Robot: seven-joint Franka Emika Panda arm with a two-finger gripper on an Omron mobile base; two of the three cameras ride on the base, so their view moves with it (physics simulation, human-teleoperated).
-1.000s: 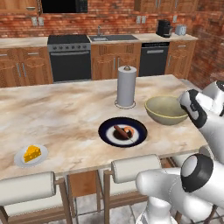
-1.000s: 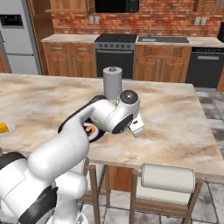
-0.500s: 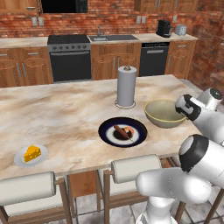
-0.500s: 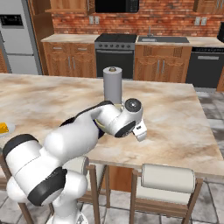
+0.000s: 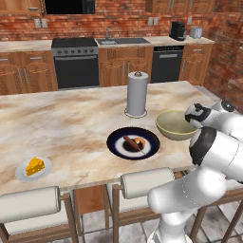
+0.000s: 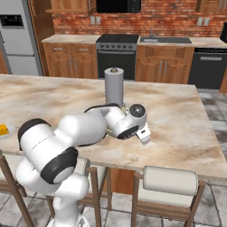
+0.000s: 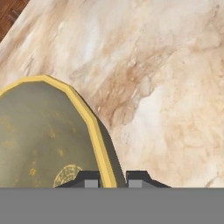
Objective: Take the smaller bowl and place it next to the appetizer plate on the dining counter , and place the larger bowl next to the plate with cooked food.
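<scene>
The larger bowl (image 5: 173,124), deep and olive-beige with a yellowish rim, stands on the dining counter (image 5: 61,123) just right of the dark plate with cooked food (image 5: 133,142). My gripper (image 5: 194,114) is at the bowl's right rim. In the hand view the fingertips (image 7: 91,179) straddle the yellow rim and wall of the bowl (image 7: 43,140), shut on it. The appetizer plate (image 5: 33,168) with its cheese wedge sits at the counter's near left. The smaller bowl is out of view.
A paper towel roll (image 5: 137,94) stands upright behind the dark plate and the bowl. Padded stools (image 5: 142,182) line the counter's near edge. Bare marbled stone (image 7: 175,87) spreads to the bowl's right. The stove and cabinets run along the back wall.
The gripper and the larger bowl have shifted a little toward the dark plate and the near edge. The arm's elbow has swung higher in both base views.
</scene>
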